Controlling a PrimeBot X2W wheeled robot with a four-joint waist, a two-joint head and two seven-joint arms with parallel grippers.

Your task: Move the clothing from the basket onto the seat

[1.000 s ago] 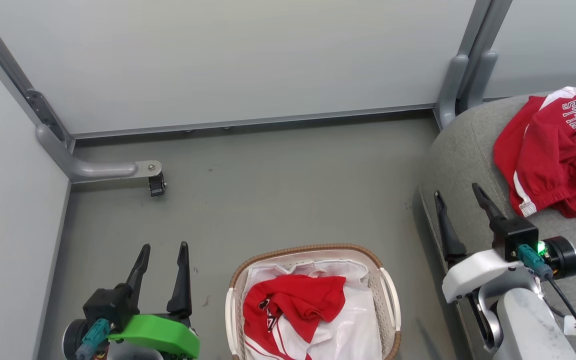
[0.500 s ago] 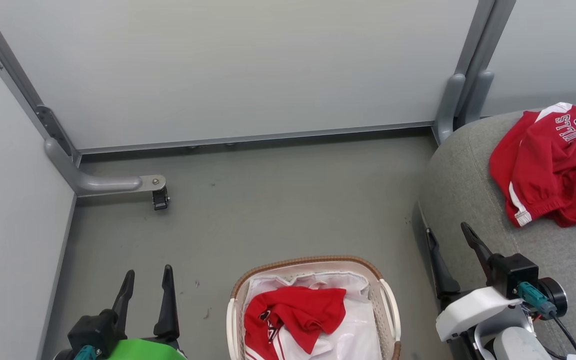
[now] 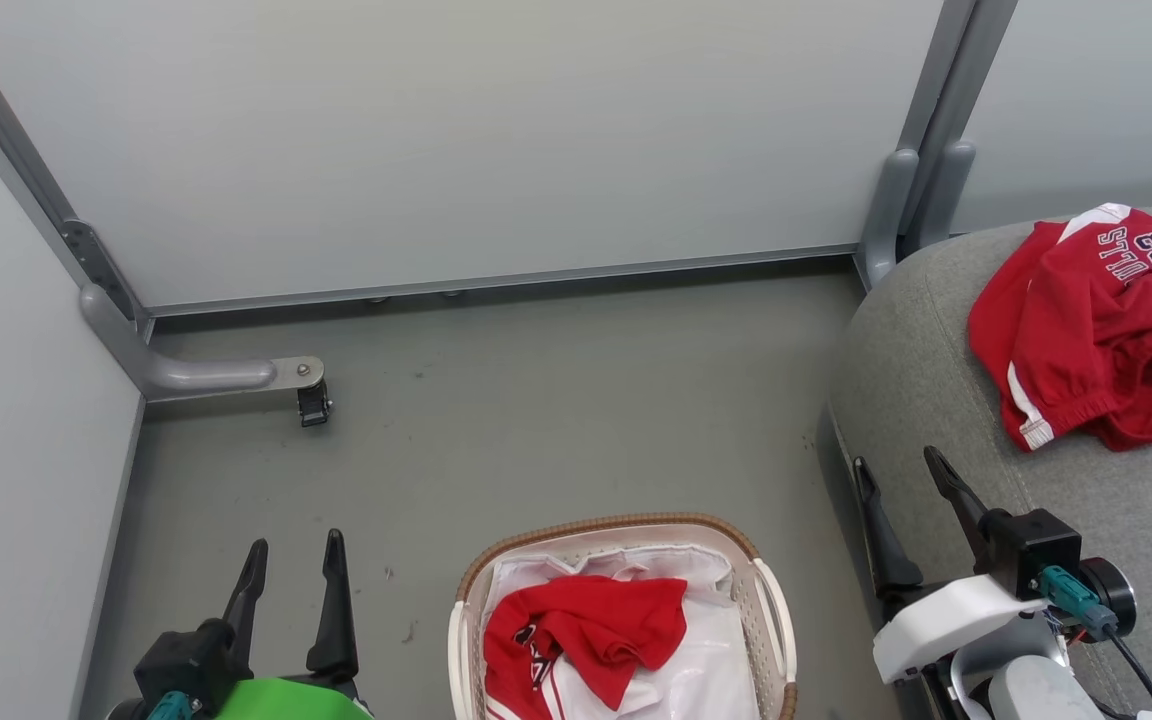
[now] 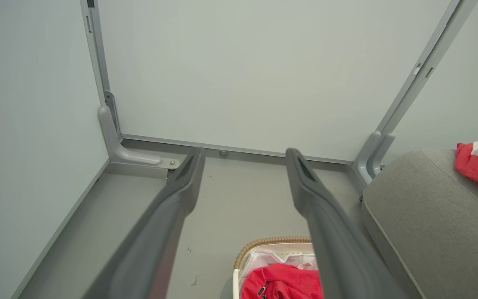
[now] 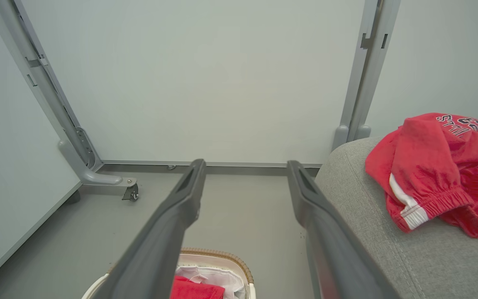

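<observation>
One red garment with white lettering (image 3: 1096, 330) lies crumpled on the grey seat (image 3: 916, 380) at the right; it also appears in the right wrist view (image 5: 434, 166). A second red garment (image 3: 586, 625) rests on the white liner inside the cream basket (image 3: 626, 525) at the bottom centre of the head view. My left gripper (image 3: 293, 548) hangs open to the left of the basket, with nothing between its fingers. My right gripper (image 3: 898, 462) stands open by the seat's front corner, also holding nothing.
Pale partition walls close off the back and left. A grey frame foot with a small caster (image 3: 313, 402) sits on the grey floor at the left. Grey upright posts (image 3: 911, 190) stand just behind the seat.
Both arms have drawn back toward the bottom of the head view, and the right gripper is still by the seat. The camera has shifted slightly. Both garments lie as before.
</observation>
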